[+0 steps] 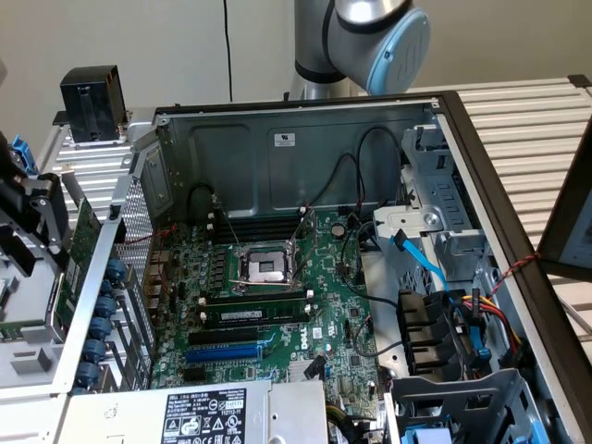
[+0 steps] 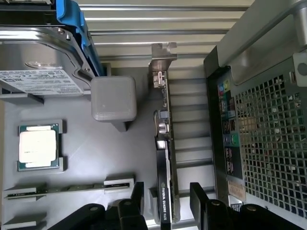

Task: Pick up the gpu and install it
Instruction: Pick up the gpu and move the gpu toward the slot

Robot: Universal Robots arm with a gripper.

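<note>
One gripper: a black two-fingered pincer, held wide apart, with nothing gripped; a finger is seen on each side of the card, and neither seems to touch it.
Gpu: the gpu, a small green circuit card with a black shroud and a silver metal end bracket, is stood on edge in a grey plastic parts tray. The tray is at the exterior view's left, outside the open computer case.
Risk, grip: if the fingers are closed off-centre, the thin card could be tilted or twisted in its slot.
Risk, lift: the bracket could be caught on the tray's ribs if the card is drawn out at a slant.
Risk, wall: the perforated grey metal rear wall of the case is just beside the card, so a finger could be knocked against it.
Edges: the wall's rim must be cleared before the case is entered.
Open room: past it, on the large green motherboard, a long blue slot lies bare. Black cables are draped to its right.
</note>
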